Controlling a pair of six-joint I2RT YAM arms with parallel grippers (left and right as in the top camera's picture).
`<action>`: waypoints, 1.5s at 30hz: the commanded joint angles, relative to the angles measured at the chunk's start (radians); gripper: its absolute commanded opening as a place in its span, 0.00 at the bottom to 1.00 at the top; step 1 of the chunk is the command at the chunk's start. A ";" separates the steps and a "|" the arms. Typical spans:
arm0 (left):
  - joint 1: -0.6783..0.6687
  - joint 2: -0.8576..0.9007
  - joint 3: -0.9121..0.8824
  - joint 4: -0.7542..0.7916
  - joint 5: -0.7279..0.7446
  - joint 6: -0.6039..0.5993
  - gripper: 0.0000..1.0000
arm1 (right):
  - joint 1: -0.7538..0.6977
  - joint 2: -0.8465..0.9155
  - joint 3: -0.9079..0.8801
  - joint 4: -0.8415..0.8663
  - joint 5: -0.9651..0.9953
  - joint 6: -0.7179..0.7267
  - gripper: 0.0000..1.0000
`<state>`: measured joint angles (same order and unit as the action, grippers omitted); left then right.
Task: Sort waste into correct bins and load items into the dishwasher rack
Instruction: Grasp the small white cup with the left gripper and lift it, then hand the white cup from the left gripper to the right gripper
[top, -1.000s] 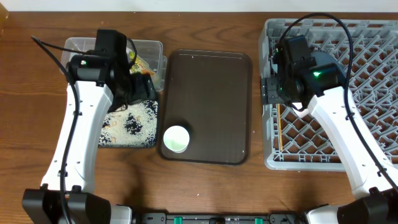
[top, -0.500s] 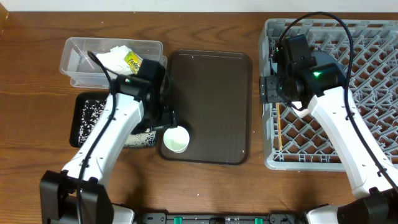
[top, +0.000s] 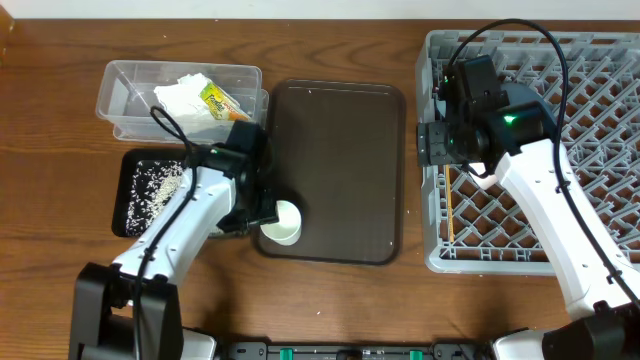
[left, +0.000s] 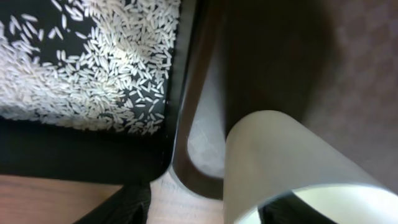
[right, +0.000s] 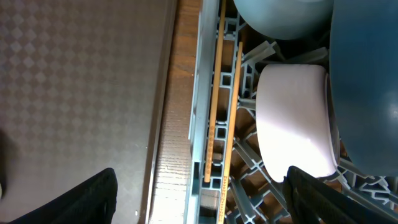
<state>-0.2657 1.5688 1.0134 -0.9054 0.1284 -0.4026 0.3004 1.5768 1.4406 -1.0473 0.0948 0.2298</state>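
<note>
Left pincer (top: 268, 212): low over the near left corner of the brown tray (top: 340, 150), right at the cup (left: 280, 155). Its fingers are spread. The one finger (left: 118, 208) that shows plainly stands clear of the cup wall, so no grip is seen.
Cup: white, upright, on the brown tray's near left corner, close to the tray's rim.
Right pincer (right: 200, 180): fingers wide apart with nothing between them, hanging over the left edge of the rack (top: 600, 90).
Tub (top: 125, 95): clear, at the far left of the counter (top: 60, 250), just beyond the black tray (top: 130, 215).
Napkin (top: 183, 97): crumpled, inside the tub.
Wrapper (top: 217, 100): yellow with green print, in the tub, lying against the napkin's right side.
Rice (left: 81, 68): loose grains spread over the floor of the black tray, thickest towards the side next to the brown tray.
Black tray: beside the brown tray's left rim, partly under the left arm.
Chopsticks (right: 215, 106): two, side by side, lying along the rack's left edge.
White bowl (right: 292, 118): on edge in the rack, just right of the chopsticks.
Dark bowl (right: 367, 81): dark blue, in the rack, next to the white bowl on its far side from the chopsticks.
Pale bowl (right: 280, 15): light blue, in the rack beyond the white bowl.
</note>
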 joint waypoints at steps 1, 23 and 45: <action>-0.002 -0.012 -0.031 0.021 -0.004 -0.035 0.50 | -0.006 -0.014 0.016 0.003 0.010 -0.007 0.84; 0.069 -0.100 0.079 0.106 0.667 0.176 0.06 | -0.016 -0.014 0.016 0.103 -0.600 -0.091 0.88; 0.181 -0.110 0.079 0.492 1.384 0.110 0.06 | -0.081 -0.011 0.016 0.248 -1.341 -0.471 0.86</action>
<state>-0.0868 1.4662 1.0775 -0.4175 1.4200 -0.2886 0.1883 1.5768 1.4410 -0.8120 -1.1908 -0.1970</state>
